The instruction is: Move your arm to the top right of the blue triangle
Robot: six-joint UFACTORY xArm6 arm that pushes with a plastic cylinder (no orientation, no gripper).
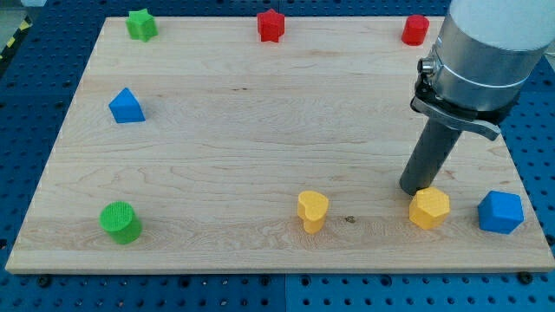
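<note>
blue triangle [127, 106]: small block, apex up, flat on board
place: far to the view's left of my tip [410, 191], slightly higher

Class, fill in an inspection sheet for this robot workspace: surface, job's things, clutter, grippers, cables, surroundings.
Surface: wooden board, flat.
Job's things: blue triangle at the view's left; my tip far off at the view's lower right, just above the yellow hexagon.
Clutter: green star, red star, red cylinder, green cylinder, yellow heart, blue cube.
Grippers: my right one, at the view's right, pointing down.
Cables: nothing seen.
Surroundings: blue perforated table.
</note>
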